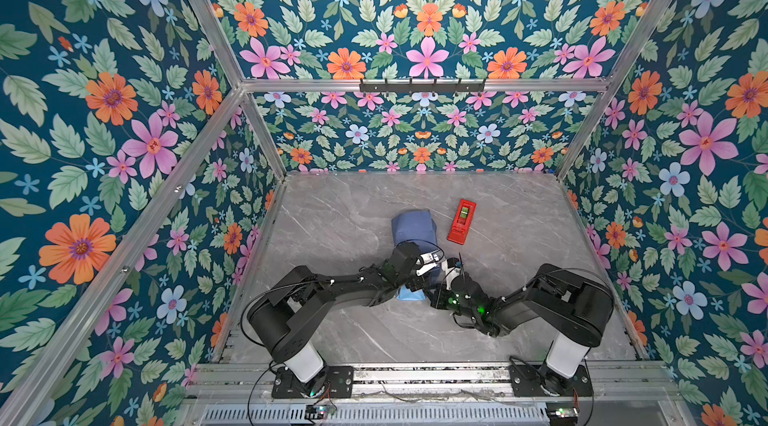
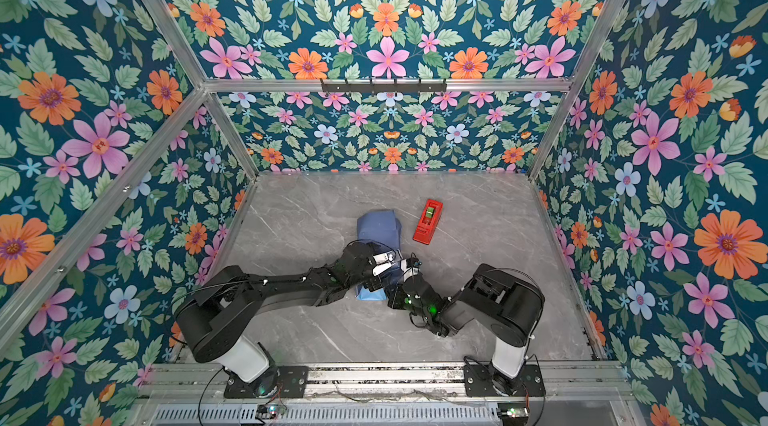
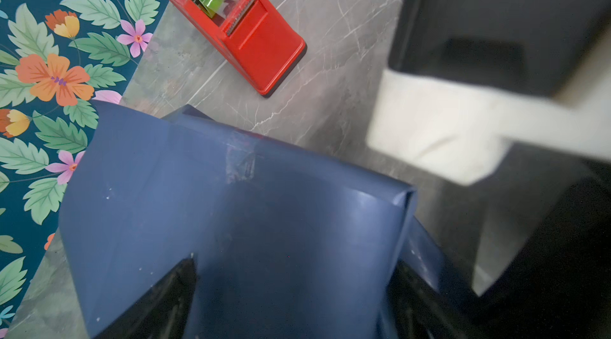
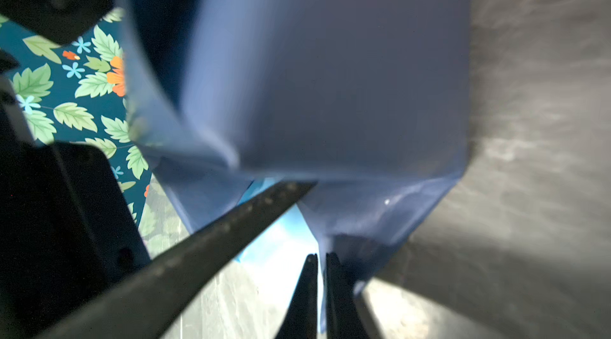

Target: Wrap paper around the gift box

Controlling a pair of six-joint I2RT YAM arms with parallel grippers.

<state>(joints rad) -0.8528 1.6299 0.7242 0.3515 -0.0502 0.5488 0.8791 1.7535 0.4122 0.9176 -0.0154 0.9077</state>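
That paper (image 3: 231, 238) looks thin and floppy, so it's best pinched at the loose end flap, where the right gripper (image 4: 319, 264) is clamped; the left gripper (image 1: 428, 264) is spread wide, nothing gripped.

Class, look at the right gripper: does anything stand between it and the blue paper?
Nothing visible does. The right gripper is shut on a flap of the paper, pinching it directly, with no other object between them.
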